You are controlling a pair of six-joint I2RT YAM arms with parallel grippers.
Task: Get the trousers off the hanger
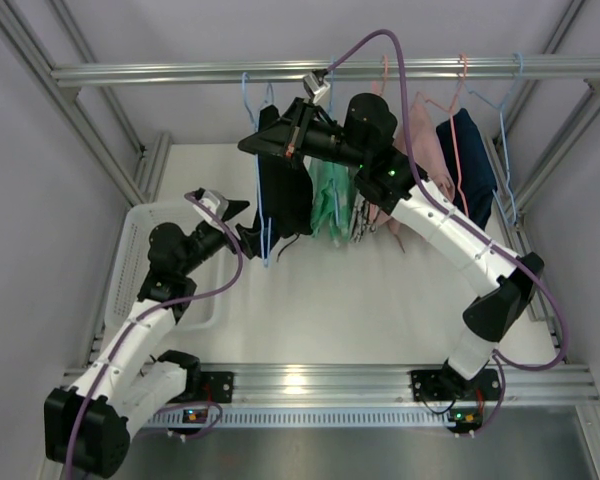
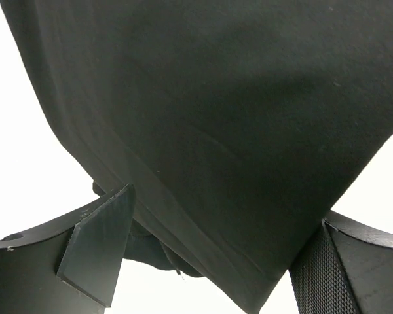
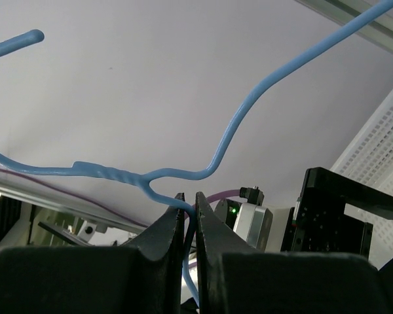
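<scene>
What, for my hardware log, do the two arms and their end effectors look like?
The left arm and right arm both have white links between bulky black joints, each trailed by a loose purple cable. A green light glows on the right arm. The right end effector has tapered black fingers; the left end effector shows a mesh-textured pad.

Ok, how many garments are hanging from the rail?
5, left to right: black trousers, green garment, patterned garment, pink garment, navy garment. The right arm crosses in front, so others may be hidden.
</scene>
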